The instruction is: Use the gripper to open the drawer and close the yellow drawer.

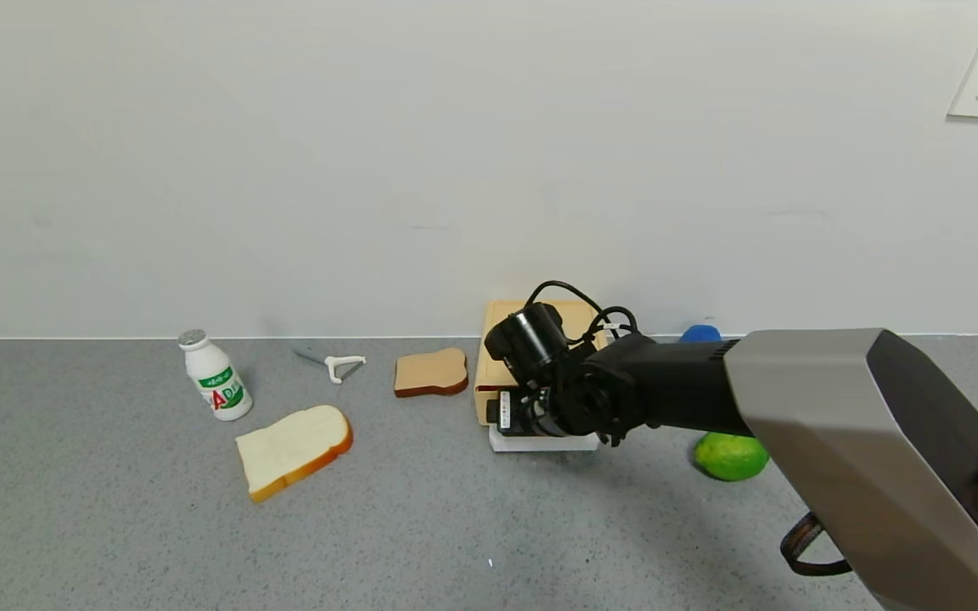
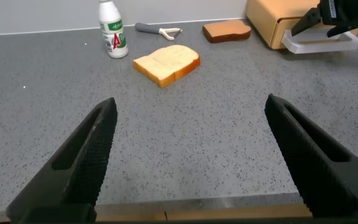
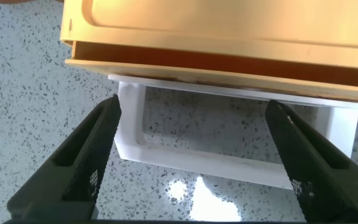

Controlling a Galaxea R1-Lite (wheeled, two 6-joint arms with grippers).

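Observation:
The pale yellow drawer box stands against the wall, its tray pushed in or nearly in. Its white loop handle sticks out onto the table toward me. My right gripper hangs just above the handle, pointing down. In the right wrist view the gripper is open, with one finger on each side of the handle, below the drawer's front. It holds nothing. My left gripper is open and empty, held well above the table's front edge, far from the drawer.
A white milk bottle, a peeler, a brown bread slice and a pale bread slice lie left of the drawer. A green fruit and a blue thing lie to its right. The wall stands close behind.

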